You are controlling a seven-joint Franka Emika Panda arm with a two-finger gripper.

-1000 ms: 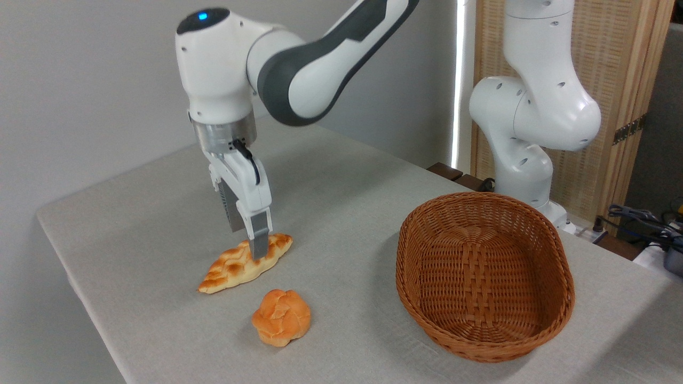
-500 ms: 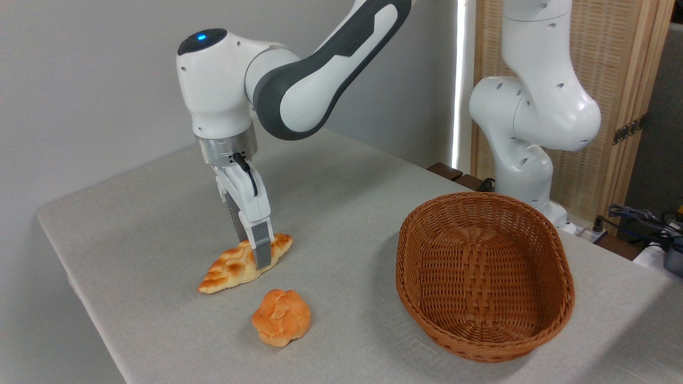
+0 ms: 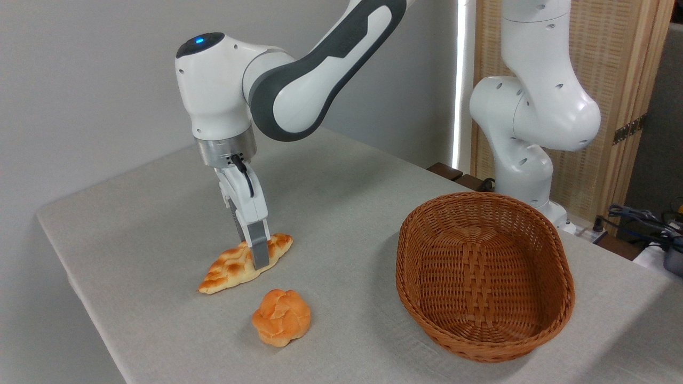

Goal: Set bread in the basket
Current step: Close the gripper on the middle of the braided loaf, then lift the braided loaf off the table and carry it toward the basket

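The bread [image 3: 227, 269], a long braided golden loaf, lies flat on the grey table at centre left. My gripper [image 3: 255, 260] points straight down onto the loaf's right half and straddles it. Its near finger [image 3: 259, 250] stands against the loaf's front side with the tip down at table level. The far finger is hidden behind the hand and the loaf, so the width of the jaws does not show. The oval brown wicker basket [image 3: 483, 349] stands to the right with nothing in it, well apart from the loaf.
A small round orange knotted bun [image 3: 281, 317] sits just in front of the loaf. The arm's white base [image 3: 533, 117] rises behind the basket. The table's left edge [image 3: 64, 266] runs close to the loaf. Cables and gear [image 3: 651, 224] lie at far right.
My gripper has come down over the loaf, from fingertips at its top to the table, and turned slightly. In the last half second it barely moved. The loaf has stayed put.
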